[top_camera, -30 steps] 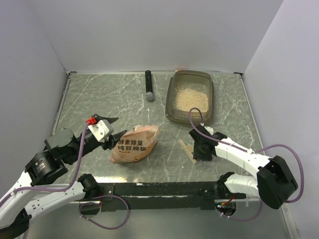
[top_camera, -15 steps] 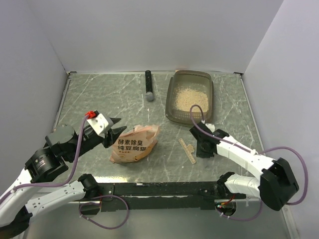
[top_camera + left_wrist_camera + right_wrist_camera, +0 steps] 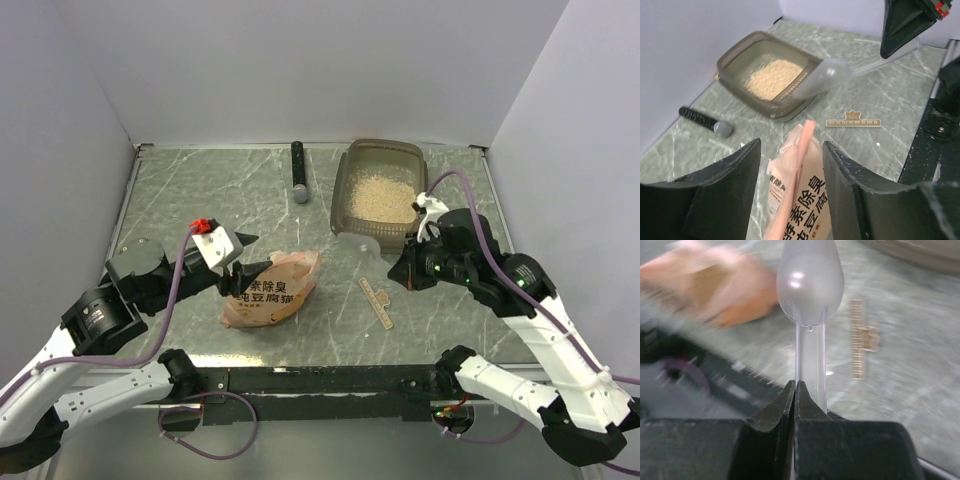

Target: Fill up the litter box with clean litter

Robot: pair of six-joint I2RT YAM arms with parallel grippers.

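Observation:
The litter box (image 3: 341, 212) stands at the back right with a patch of pale clean litter (image 3: 379, 198) inside; the left wrist view shows the box (image 3: 758, 99) and litter (image 3: 772, 78) too. My right gripper (image 3: 408, 264) is shut on the handle of a clear plastic scoop (image 3: 366, 243), held above the table just in front of the box. In the right wrist view the scoop (image 3: 810, 280) looks empty. My left gripper (image 3: 246, 266) is open, its jaws near the upper edge of the orange-pink pouch (image 3: 268, 292), with nothing between them.
A black stick with a grey tip (image 3: 298, 171) lies at the back, left of the box. A tan toothed strip (image 3: 377, 302) lies on the marble table between pouch and right arm. Grey walls close in three sides.
My right gripper closed on the scoop handle, rose off the table and swung back toward the box. My left gripper moved right, up to the pouch's edge.

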